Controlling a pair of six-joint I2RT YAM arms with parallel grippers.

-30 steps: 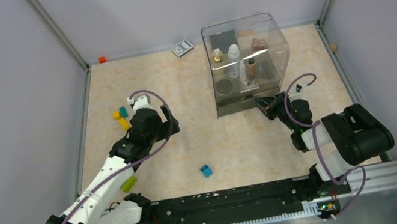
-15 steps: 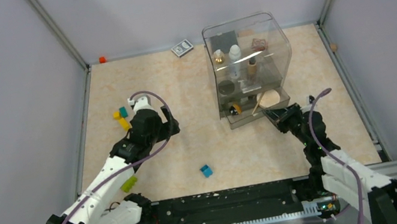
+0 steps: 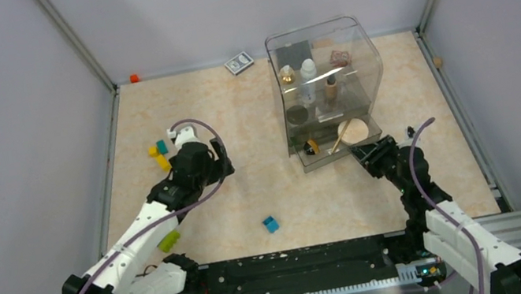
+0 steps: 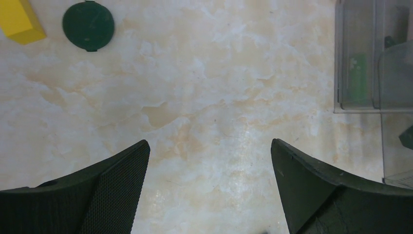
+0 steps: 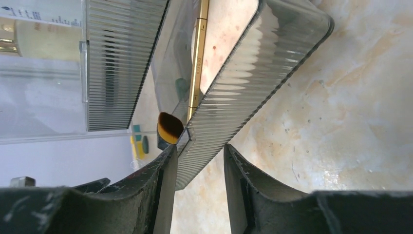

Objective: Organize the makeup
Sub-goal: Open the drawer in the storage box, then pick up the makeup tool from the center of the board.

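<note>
1. The right tool (image 5: 198,152) is just outside the ribbed front of the drawer (image 5: 243,83). Its fingers are slightly parted, with a gap on one side, and are not pinching it.
2. The left tool (image 4: 209,146) is spread wide over the bare worktop (image 4: 204,73), holding nothing. A yellow block (image 4: 19,19) is cut off at the frame edge.
3. In the drawer lie a brush (image 5: 170,127) and a beige disc (image 3: 354,130). A black-and-yellow item beside them is too small to identify.
4. The gold-capped bottle (image 3: 286,73), white bottle (image 3: 307,69) and tube (image 3: 331,87) stand in the organizer (image 3: 362,58), hazed by glare.
5. A second ago the drawer was shut. Now it is pulled out and the right arm is drawn back.
</note>
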